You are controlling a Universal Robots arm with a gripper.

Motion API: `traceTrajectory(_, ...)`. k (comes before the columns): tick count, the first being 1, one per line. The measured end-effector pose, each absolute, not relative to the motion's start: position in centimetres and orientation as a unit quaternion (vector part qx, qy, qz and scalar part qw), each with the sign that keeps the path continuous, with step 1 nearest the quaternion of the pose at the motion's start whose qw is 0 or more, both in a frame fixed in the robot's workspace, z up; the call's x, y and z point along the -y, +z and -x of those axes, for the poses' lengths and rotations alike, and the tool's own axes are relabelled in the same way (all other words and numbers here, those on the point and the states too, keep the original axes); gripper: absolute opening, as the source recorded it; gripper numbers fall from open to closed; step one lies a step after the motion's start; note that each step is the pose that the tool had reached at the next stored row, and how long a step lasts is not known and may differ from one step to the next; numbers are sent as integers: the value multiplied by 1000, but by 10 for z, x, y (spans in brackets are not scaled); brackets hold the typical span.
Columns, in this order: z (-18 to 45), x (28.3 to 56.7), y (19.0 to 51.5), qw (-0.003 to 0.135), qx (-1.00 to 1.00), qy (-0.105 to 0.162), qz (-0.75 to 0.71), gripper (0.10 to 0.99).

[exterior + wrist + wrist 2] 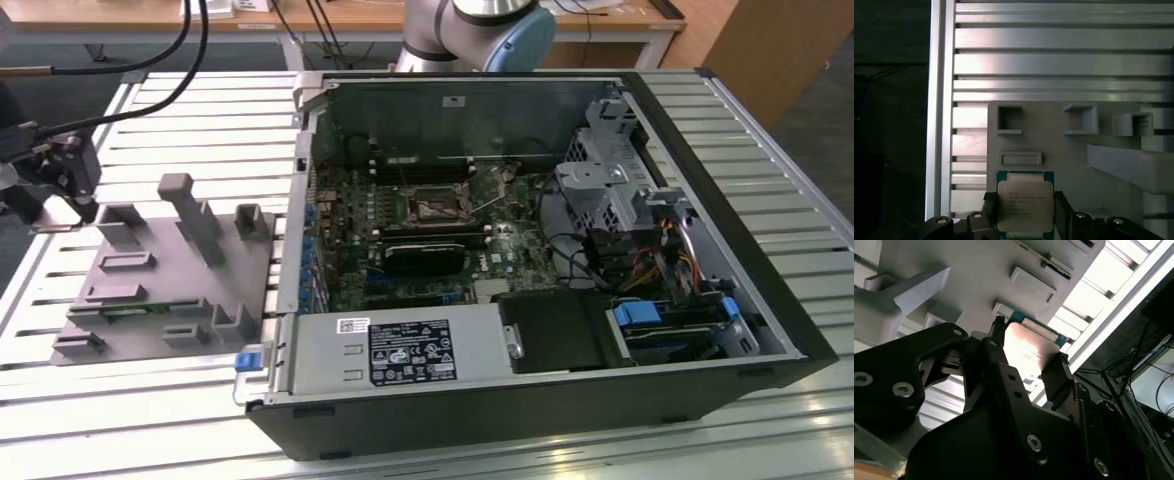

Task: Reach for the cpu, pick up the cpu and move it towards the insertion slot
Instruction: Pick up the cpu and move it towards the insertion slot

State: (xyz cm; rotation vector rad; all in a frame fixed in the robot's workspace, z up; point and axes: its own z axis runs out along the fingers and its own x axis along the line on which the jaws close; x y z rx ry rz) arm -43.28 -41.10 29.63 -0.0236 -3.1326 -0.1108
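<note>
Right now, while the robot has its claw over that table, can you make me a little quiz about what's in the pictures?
1. Pick one: what is clamped in the gripper? A a cable, B the cpu, C a screwdriver.
2. True or false: the insertion slot lies inside the open computer case.
3. Fill in the colour: in the first wrist view, the fixture plate beyond the cpu is ___.

Key: 1 B. 2 true. 3 grey.
</note>
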Motion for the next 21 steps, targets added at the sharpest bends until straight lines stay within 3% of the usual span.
traceTrajectory(21,433,411,331,3,999,-35,8,545)
